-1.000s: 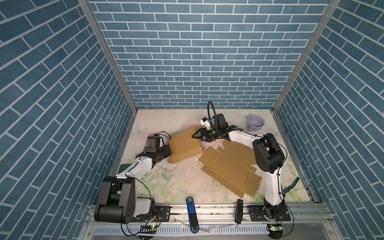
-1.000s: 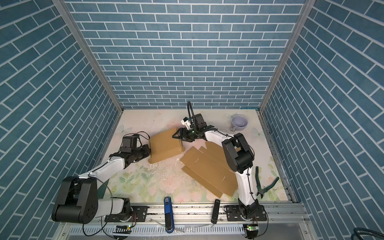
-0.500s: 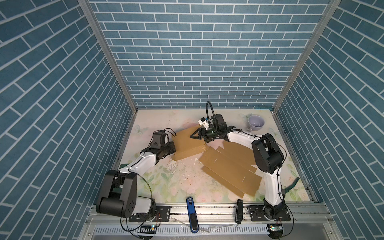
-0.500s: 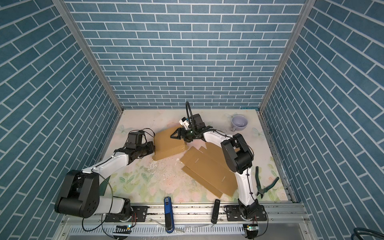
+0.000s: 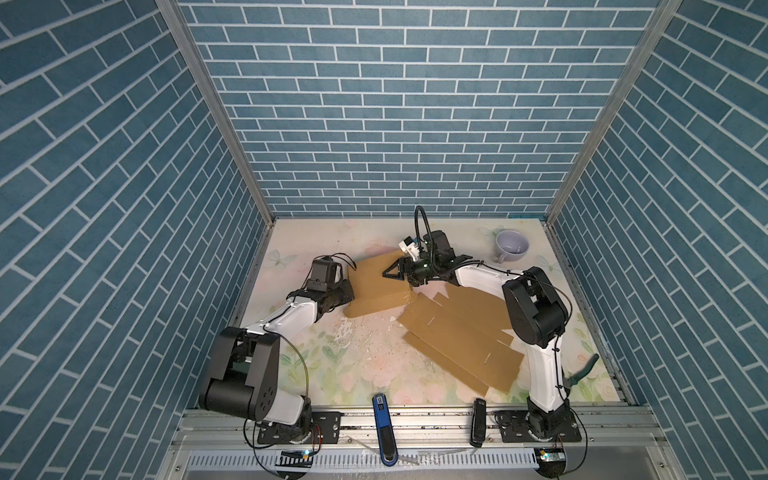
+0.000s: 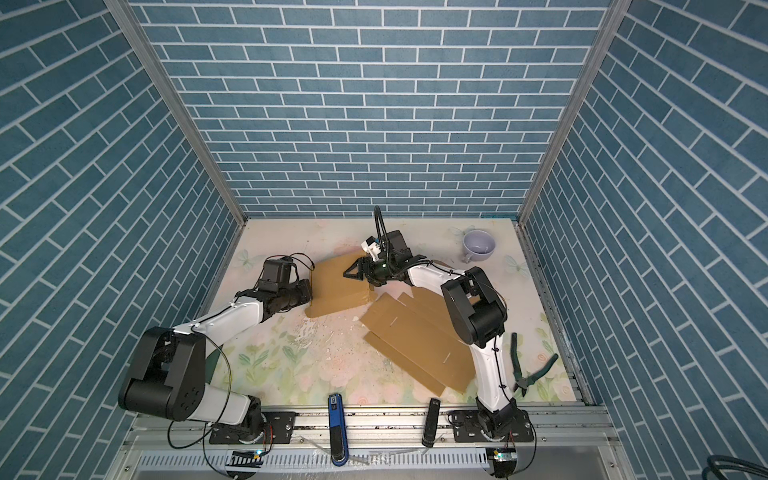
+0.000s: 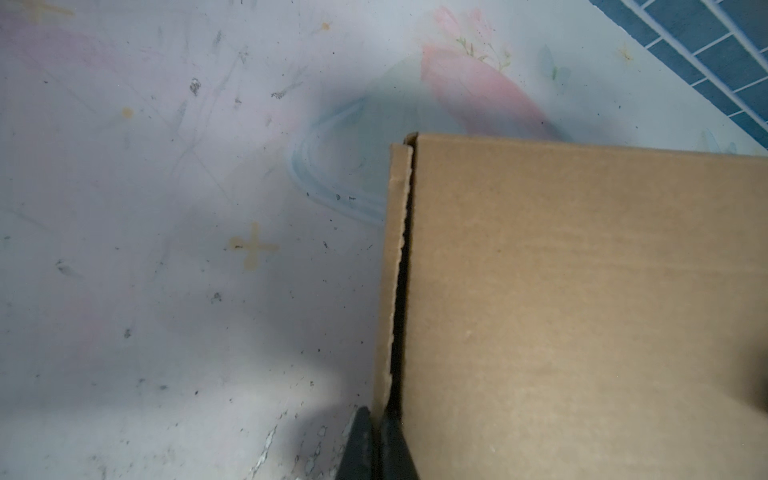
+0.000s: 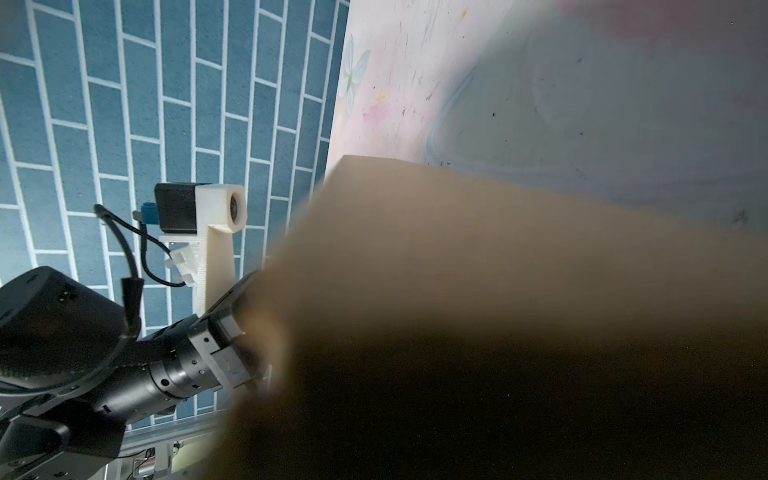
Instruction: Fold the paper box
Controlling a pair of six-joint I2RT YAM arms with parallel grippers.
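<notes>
If the right gripper [image 5: 388, 273], jaws open, pushes down, the box flap [image 7: 392, 270] at 9 o'clock may slip from the clenched left gripper [image 7: 375, 419].

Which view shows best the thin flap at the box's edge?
The left wrist view: the flap is near and sharp, a dark gap parts it from the box, and the left hand pinches its end. Both top views show it too small; the right wrist view shows only a blurred box.

My brown cardboard box [image 5: 374, 293] lies in the middle toward the back, half folded, with one big flat panel on top; a thin side flap [image 7: 392, 266] stands just beside that panel, a dark gap between
</notes>
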